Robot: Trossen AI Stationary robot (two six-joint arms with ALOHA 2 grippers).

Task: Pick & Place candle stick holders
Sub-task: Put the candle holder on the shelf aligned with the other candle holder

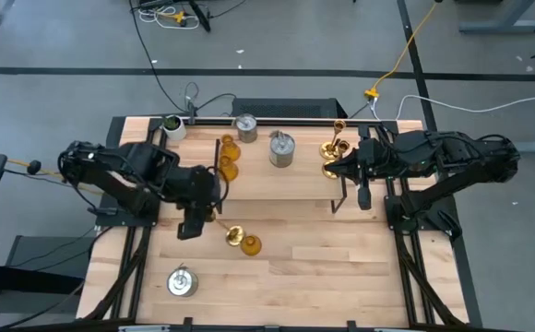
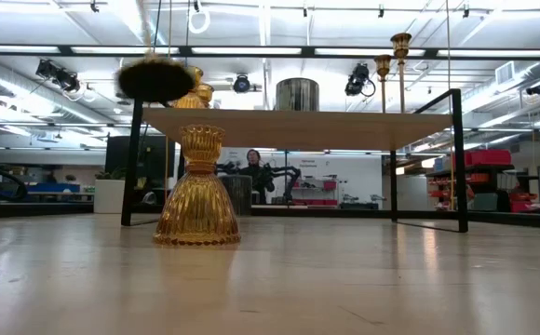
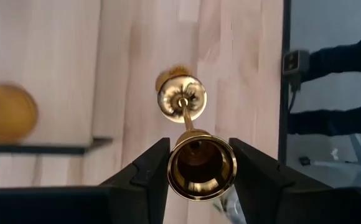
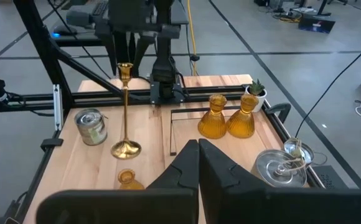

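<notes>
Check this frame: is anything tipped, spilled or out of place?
Nothing stands out. The brass holder gripped by the left gripper is upright, the amber holders and silver can stand upright too, and nothing is spilled.

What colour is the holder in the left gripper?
Shiny gold brass, clearest in the left wrist view.

No text, brand, number or sign can be read anywhere in these views. The silver can-shaped holder (image 4: 91, 126) carries a greenish label, but its print is too small to make out. In the room beyond the bench (image 2: 363, 279), the red shelving (image 2: 470, 177) at about three o'clock in the low view shows no lettering that can be told either.
</notes>
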